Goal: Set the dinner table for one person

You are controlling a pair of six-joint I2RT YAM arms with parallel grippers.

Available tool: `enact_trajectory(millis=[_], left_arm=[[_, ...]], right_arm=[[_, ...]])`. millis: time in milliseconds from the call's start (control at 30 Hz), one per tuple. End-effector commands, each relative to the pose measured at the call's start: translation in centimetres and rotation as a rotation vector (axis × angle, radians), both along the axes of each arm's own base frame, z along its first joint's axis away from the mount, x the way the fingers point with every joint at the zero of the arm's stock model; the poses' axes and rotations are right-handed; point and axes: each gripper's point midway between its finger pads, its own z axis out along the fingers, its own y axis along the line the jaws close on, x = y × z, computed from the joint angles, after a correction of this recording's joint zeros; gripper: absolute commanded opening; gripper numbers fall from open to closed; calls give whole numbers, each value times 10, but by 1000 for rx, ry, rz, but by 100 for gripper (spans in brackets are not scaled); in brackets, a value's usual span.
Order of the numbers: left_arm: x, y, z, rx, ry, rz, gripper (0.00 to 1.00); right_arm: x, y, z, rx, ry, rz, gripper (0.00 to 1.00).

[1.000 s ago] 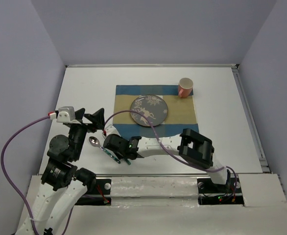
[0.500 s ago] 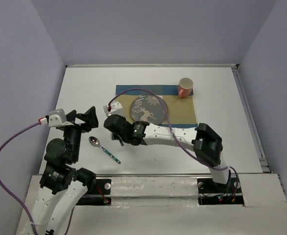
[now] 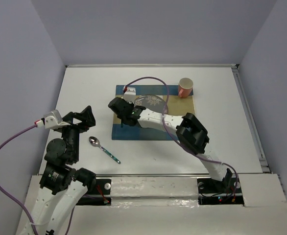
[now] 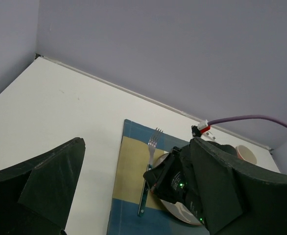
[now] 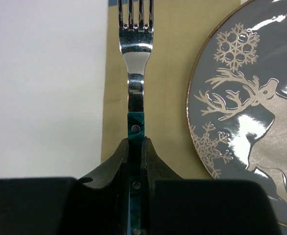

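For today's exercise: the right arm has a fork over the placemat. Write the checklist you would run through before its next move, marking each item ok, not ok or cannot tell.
1. The right gripper is closed on the green handle of the fork: ok.
2. Fork over the placemat, left of the plate, not overlapping it: ok.
3. Fork straight, tines pointing toward the far side: ok.
4. Fork resting flat on the placemat: cannot tell.
5. Spoon placed on the placemat: not ok, it lies on the bare table.
6. Left gripper open, apart from the right arm: ok.
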Motion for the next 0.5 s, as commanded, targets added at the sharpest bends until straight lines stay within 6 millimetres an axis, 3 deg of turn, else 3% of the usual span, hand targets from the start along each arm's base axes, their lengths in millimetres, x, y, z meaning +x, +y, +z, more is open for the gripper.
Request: enact_trajectory(millis=[0,133,467], left_arm=[[-4,5,15,-36,-57,19,99],[-4,4,15,-36,-59,11,99],[-3,2,16,-33,-59,1,99]], right_arm=[[20,1,14,58,-28,-64,0],[27,-5,-2,28,-5,-64,0],[32,5,-35,-9,40,-26,0]])
